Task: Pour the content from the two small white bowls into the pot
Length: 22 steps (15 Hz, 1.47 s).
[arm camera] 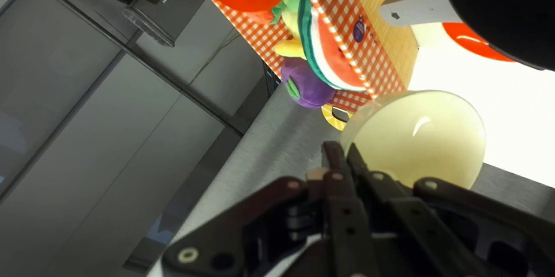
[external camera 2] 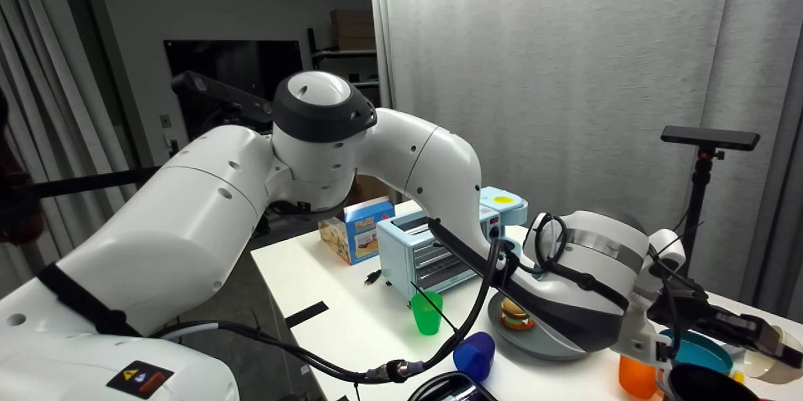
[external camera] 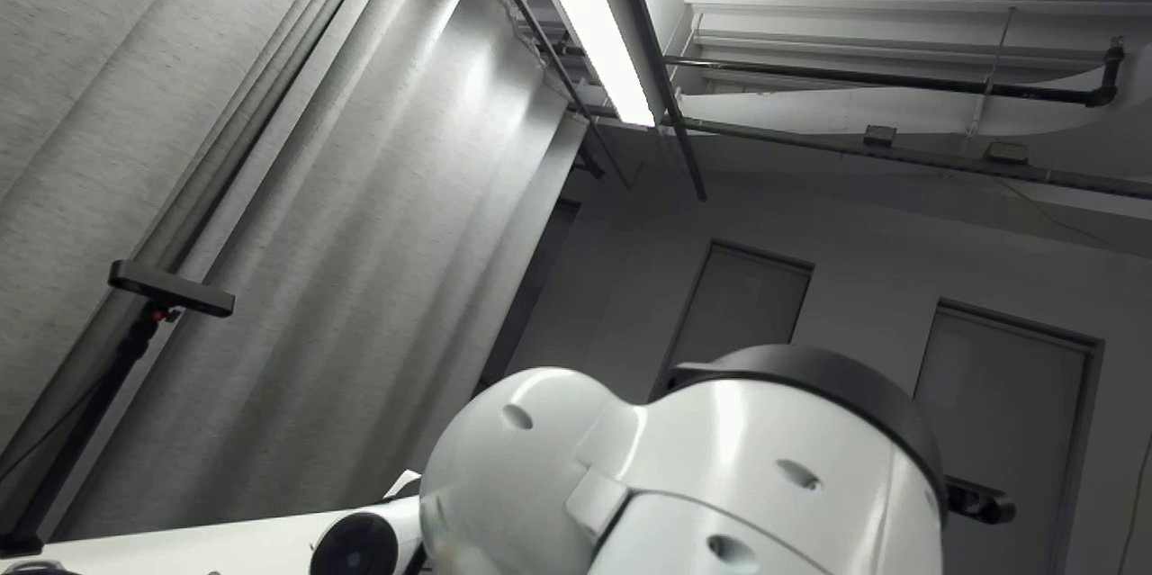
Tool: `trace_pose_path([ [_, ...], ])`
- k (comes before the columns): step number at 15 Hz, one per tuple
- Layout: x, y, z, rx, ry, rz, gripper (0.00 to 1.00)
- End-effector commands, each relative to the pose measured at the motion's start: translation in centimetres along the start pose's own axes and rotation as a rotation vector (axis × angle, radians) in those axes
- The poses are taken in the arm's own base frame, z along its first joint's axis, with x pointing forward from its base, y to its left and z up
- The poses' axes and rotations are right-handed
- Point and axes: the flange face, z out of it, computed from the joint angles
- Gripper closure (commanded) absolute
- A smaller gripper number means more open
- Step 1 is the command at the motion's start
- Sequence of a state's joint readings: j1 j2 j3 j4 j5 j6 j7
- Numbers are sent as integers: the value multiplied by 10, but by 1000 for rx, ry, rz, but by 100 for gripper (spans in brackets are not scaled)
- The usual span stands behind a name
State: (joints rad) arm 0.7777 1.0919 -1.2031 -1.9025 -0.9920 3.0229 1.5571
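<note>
White table; dark pot well in from its far edge. Gripper pinched tight on rim of white bowl, nearer that edge. Likely trouble: shallow hold slips, or bowl tips beside pot, not over it, and spills.

In an exterior view, "PLAY" stands on the blue box; on the arm, a black label shows a yellow warning triangle and blue sign

Robotics lab, prob.
Robot arm, cam on stand, exposed pipe, gry curtain; toy burger & plush watermelon w/ it.
</note>
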Motion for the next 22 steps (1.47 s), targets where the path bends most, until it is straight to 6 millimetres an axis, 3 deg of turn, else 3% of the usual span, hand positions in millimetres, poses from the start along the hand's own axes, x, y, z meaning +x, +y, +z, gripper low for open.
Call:
trace_pose_path([
  [1,8,13,-15,102,-74,71,99],
  [4,7,18,-28,204,-120,106,99],
  [8,-9,22,-48,350,-185,101,99],
  [17,-90,-7,-98,613,-399,-78,99],
  [22,-121,-27,-97,666,-546,-152,99],
])
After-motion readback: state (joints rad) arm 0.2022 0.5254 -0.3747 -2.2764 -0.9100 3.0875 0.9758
